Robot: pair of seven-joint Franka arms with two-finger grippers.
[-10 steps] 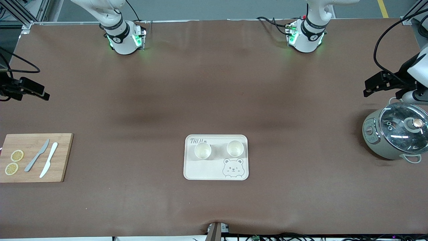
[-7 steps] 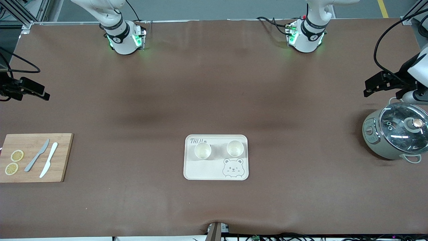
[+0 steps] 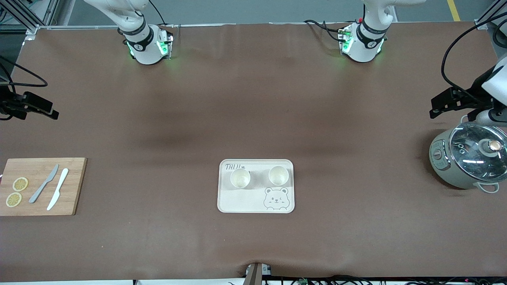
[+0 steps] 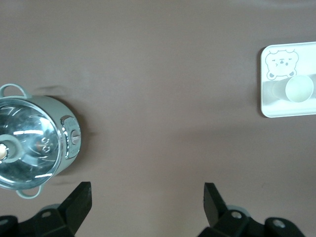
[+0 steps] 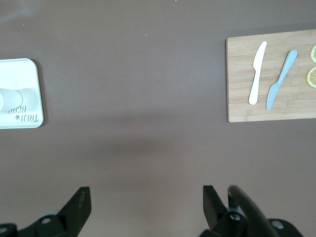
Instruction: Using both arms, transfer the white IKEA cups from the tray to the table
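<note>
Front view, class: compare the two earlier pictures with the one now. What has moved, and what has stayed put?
Almost nothing changed. The left pincer, open above the table near the pot, drifted slightly toward the table's front edge. Nothing was gripped or released. Both cups stay on the tray; the right pincer waits, open.

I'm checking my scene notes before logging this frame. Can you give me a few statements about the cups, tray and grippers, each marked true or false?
1. Both white cups stand on the bear-printed tray. True.
2. The left gripper holds a cup. False: its jaws are open and empty, over bare table beside the pot.
3. The right gripper has open jaws. True.
4. The knives lie on the tray. False: they lie on the cutting board.
5. One cup is tipped over. False: both stand upright.
</note>
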